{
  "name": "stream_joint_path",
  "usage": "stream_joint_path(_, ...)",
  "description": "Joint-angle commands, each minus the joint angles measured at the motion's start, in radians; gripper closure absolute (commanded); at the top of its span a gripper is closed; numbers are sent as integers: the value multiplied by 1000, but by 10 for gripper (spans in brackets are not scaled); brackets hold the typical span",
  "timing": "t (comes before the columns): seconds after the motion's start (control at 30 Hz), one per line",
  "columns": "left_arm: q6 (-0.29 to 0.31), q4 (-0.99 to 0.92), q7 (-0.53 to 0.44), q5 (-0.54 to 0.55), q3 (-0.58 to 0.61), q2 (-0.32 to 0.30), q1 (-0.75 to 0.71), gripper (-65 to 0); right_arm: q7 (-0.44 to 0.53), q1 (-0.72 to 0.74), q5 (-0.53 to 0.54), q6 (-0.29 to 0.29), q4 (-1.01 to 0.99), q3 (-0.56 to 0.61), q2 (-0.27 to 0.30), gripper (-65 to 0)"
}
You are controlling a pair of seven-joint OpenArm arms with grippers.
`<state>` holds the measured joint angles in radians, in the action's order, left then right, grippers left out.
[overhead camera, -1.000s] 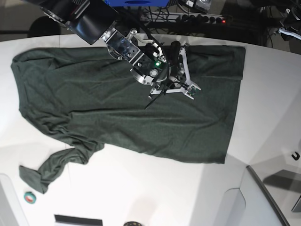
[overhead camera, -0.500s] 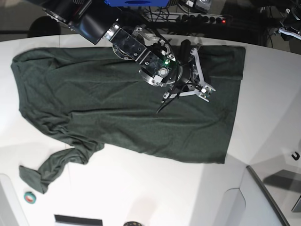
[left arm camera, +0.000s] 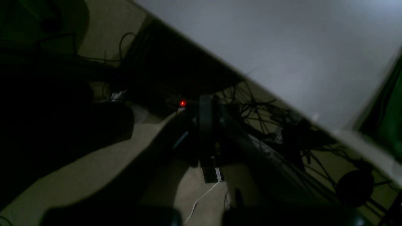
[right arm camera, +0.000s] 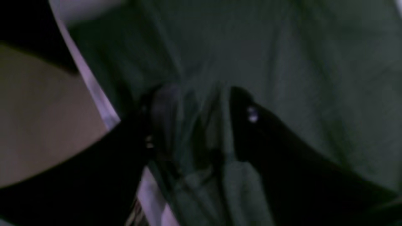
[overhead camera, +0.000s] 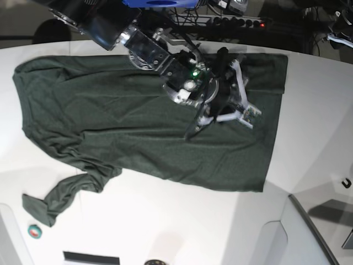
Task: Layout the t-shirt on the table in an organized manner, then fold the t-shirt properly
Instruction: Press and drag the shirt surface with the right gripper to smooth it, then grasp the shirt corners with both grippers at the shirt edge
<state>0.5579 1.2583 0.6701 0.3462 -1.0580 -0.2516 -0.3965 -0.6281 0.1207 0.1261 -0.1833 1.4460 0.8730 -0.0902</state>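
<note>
The dark green t-shirt [overhead camera: 110,110] lies spread across the white table [overhead camera: 165,221], with one sleeve crumpled at the lower left [overhead camera: 60,193]. My right gripper [overhead camera: 242,91] moves well above the shirt's upper right part. In the blurred right wrist view its dark fingers [right arm camera: 163,119] stand apart, and the right gripper [right arm camera: 201,103] is open over a soft ridge of the t-shirt [right arm camera: 314,62] near the table [right arm camera: 100,103] edge. My left gripper [left arm camera: 207,106] is shut and empty, off past the table [left arm camera: 282,40] edge, with a strip of the t-shirt [left arm camera: 391,119] at the far right.
A small teal round thing [overhead camera: 35,232] sits at the table's lower left corner. A grey panel [overhead camera: 314,232] borders the lower right. Behind the table lie a power strip with a red light [overhead camera: 262,24] and tangled cables [left arm camera: 267,113] on the floor.
My right arm has swung to the right over the shirt, toward its right hem, and its jaws have parted. The cloth has barely shifted.
</note>
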Motion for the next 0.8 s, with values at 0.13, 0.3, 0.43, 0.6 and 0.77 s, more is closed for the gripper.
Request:
stream_joint_path(0.13,4,19,-13,15,58,-22,-3,0,-111,26,-13,1,201,-424,183,-297)
stream_joint_path(0.3,4,22,-13,15,114,-21,14,0,-74,135,-13,-38,-26,-774,300,-294)
stream_joint_path(0.43,4,22,-13,17,123,-8,29,0,50,245,-15,-137,-348,-892,396,-293)
stream_joint_path(0.6,4,165,-5,12,137,74,31,0,196,311,-15,-153,-618,-911,453,-293)
stream_joint_path(0.77,0,317,-3,6,342,139,26,0,282,323,-15,-153,-746,-908,462,-291)
